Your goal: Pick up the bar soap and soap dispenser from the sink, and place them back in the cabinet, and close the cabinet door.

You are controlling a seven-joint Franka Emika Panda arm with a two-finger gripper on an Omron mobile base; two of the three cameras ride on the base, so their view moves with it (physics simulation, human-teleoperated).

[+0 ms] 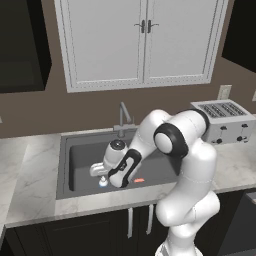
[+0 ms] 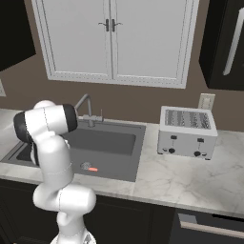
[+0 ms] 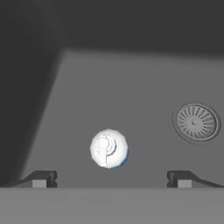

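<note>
Open tool above soap dispenser

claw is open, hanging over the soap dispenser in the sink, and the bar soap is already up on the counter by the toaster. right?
Not quite. The bar soap lies on the floor of the sink, beside the drain, as the right base view shows; it is not by the toaster. The rest holds: the claw is open above the soap dispenser.

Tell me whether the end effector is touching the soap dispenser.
Apart. In the hand view the soap dispenser stands between the wide-open end effector fingertips, with bare sink floor either side.
</note>
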